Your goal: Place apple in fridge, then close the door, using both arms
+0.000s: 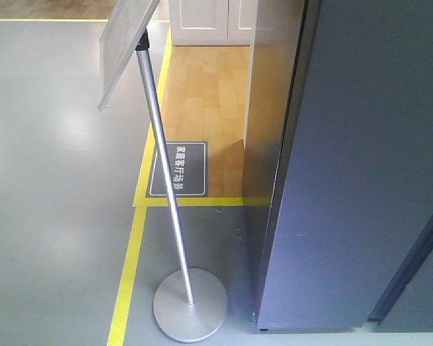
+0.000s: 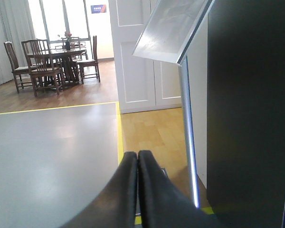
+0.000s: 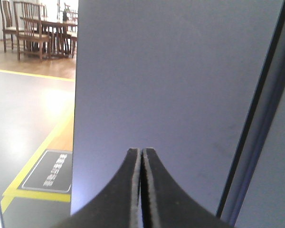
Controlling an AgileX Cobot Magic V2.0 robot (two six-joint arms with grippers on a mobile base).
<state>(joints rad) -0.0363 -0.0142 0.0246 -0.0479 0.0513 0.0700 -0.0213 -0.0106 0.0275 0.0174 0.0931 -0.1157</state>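
White Chinese characters, 家庭客厅场景, are printed on a dark grey rectangular floor sticker (image 1: 177, 169) beside the yellow floor tape (image 1: 127, 274).

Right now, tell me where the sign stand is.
In the front view the sign stand is left of the fridge, its round base on the grey floor beside the yellow floor tape, its pole leaning up to the tilted panel.
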